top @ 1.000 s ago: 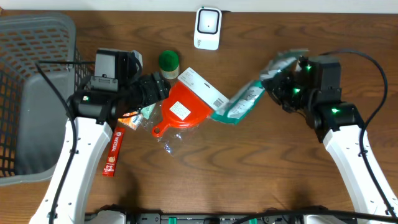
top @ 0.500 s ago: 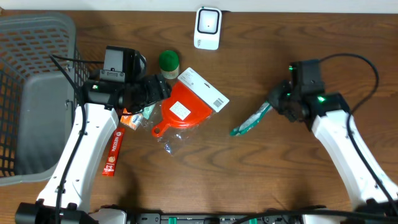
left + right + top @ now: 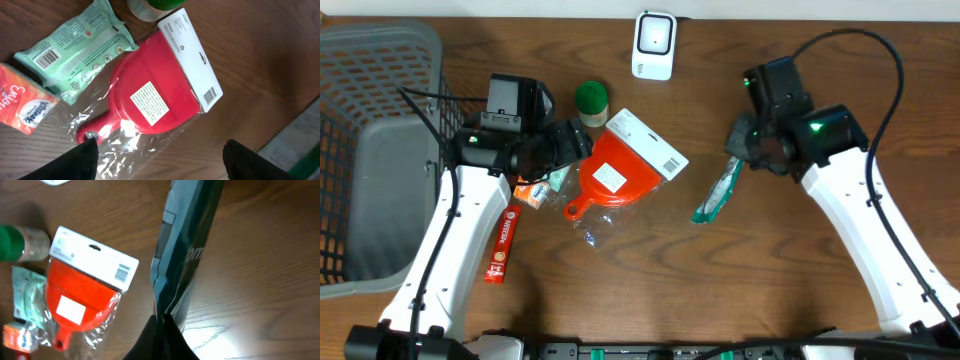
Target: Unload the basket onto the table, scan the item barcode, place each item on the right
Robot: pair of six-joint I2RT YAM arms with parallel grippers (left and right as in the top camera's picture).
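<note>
**Pinching grip, twist risk**

The right gripper (image 3: pixel 740 148) clamps the teal pouch (image 3: pixel 716 194), which hangs near the red scoop (image 3: pixel 617 178), well apart from the white scanner (image 3: pixel 654 44). So thin a grip may let it twist, hiding the barcode; the left gripper (image 3: pixel 161 146) gapes wide, empty

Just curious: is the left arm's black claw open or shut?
Open: the left gripper has fingers wide apart over the red plastic scoop.
</note>
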